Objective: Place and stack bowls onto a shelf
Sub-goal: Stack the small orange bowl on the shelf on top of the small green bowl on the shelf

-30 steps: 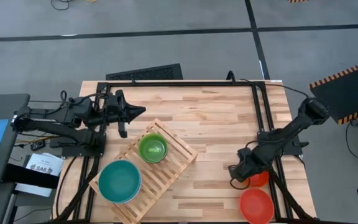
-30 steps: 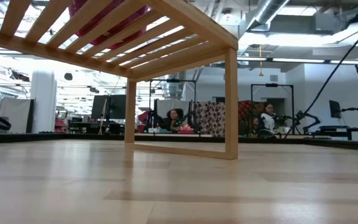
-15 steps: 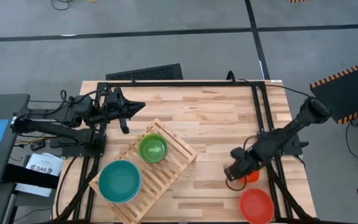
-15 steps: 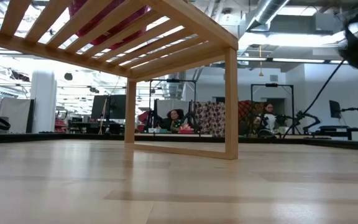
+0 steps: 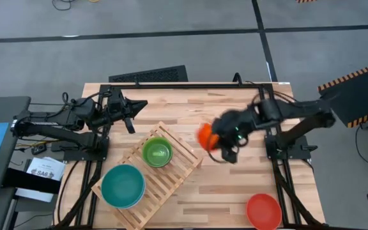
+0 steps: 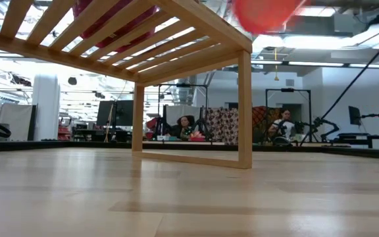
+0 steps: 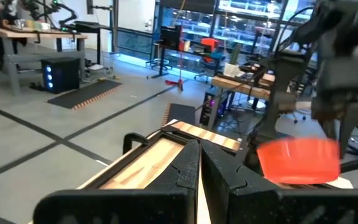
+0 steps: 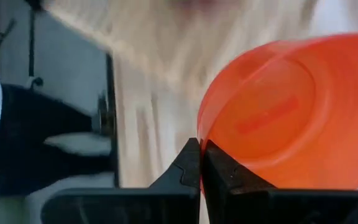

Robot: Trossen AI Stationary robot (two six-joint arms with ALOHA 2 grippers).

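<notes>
My right arm reaches across the middle of the table, and the right gripper pinches the rim of an orange bowl, carrying it tilted above the wood just beside the rack. In the right wrist view the fingers are closed tight on the bowl's edge. The left arm rests at the far left corner; its gripper has the fingers pressed together, holding nothing. On the rack sit a green bowl and a teal bowl. A red bowl lies on the table's near right. I can read no labels.
</notes>
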